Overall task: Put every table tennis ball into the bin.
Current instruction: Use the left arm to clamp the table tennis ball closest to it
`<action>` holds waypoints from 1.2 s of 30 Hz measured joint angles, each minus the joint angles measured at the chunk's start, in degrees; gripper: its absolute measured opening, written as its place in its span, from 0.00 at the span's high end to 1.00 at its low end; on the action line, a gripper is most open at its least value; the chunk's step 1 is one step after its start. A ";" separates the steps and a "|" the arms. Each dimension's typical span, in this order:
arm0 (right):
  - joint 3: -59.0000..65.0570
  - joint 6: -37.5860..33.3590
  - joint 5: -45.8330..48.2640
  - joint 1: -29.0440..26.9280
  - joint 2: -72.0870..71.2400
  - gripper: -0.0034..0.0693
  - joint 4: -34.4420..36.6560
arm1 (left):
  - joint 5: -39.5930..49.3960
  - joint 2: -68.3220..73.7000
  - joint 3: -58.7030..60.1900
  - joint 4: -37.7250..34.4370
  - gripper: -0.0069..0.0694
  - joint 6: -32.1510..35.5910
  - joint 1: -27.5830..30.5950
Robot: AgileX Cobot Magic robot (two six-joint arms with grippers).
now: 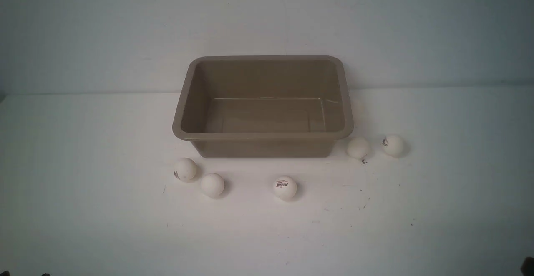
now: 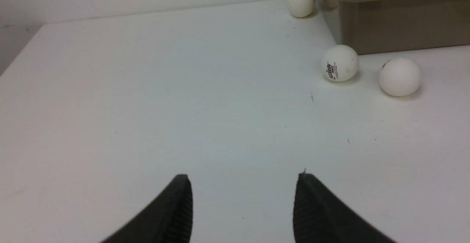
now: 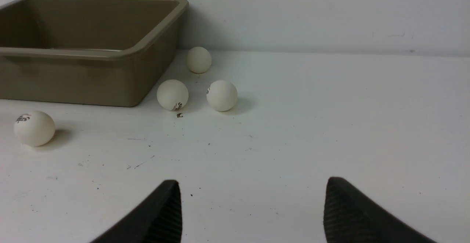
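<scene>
Left wrist view: left claw open, holding nothing. From the front, 2 table tennis balls sit at the bin's 7 o'clock, 1 ball at 6 o'clock, 2 more balls at 4 o'clock. Right claw open, empty.

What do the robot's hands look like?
Each one is a claw with two fingers. The left gripper and the right gripper match. Their black fingers are curved like horns, narrow to blunt tips and have fine ribbing on the inner faces. No cables or markings show, and the arms themselves cannot be clearly seen.
</scene>
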 joint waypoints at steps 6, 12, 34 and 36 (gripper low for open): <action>0.00 0.00 0.00 0.00 0.00 0.30 0.00 | 0.00 0.00 0.00 0.00 0.46 0.00 0.00; 0.00 0.00 0.00 0.00 0.00 0.30 0.00 | 0.00 0.00 0.00 0.00 0.46 0.00 0.00; 0.00 0.00 -0.06 0.00 0.00 0.30 0.00 | 0.00 0.00 0.00 0.00 0.46 0.00 0.00; 0.00 0.00 -0.69 0.00 0.00 0.30 0.19 | 0.00 0.00 0.00 0.00 0.46 0.00 0.00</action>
